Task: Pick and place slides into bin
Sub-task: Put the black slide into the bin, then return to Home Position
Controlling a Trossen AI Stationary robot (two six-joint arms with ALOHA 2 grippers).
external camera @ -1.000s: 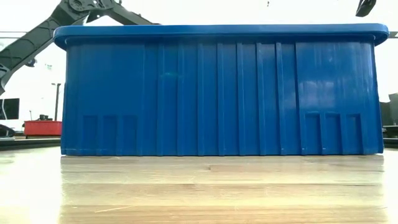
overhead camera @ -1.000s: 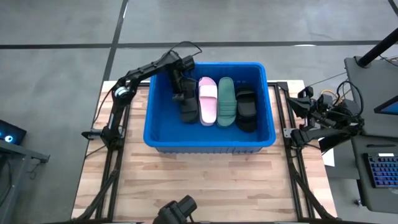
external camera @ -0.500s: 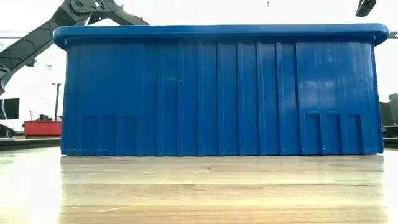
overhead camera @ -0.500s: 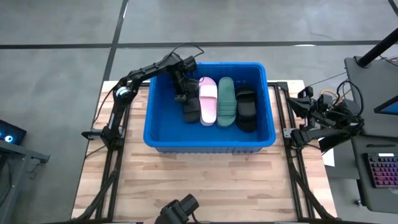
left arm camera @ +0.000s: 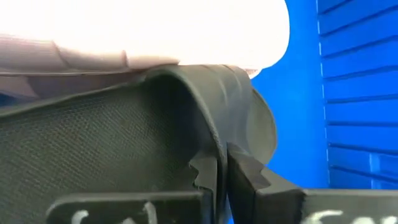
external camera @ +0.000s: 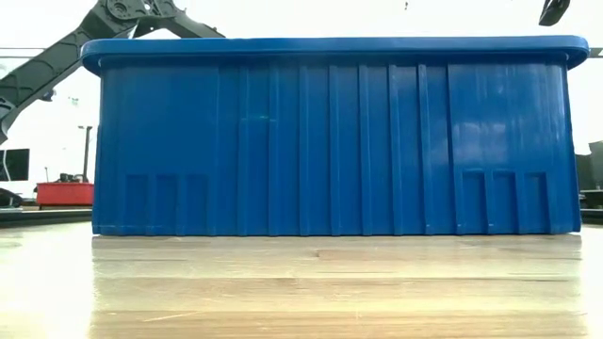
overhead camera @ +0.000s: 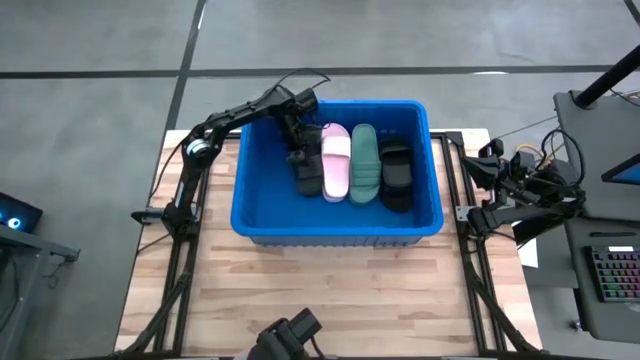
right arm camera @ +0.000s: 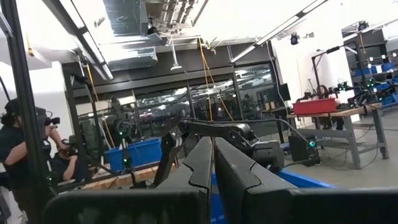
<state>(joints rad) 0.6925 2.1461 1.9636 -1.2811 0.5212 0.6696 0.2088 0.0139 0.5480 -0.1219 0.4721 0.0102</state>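
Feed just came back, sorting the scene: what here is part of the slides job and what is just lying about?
Job: blue bin; inside it a black slide gripped by the left gripper, pink slide, green slide, second black slide.

Lying about: red box in the room behind; right gripper, parked off the table.

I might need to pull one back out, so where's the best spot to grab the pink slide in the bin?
Grip the pink slide by its wide strap, coming straight down from above: it lies flat, wedged between a black slide and the green slide, so its sides are blocked.

Blown-out glare behind backlit bin [external camera: 330, 141]
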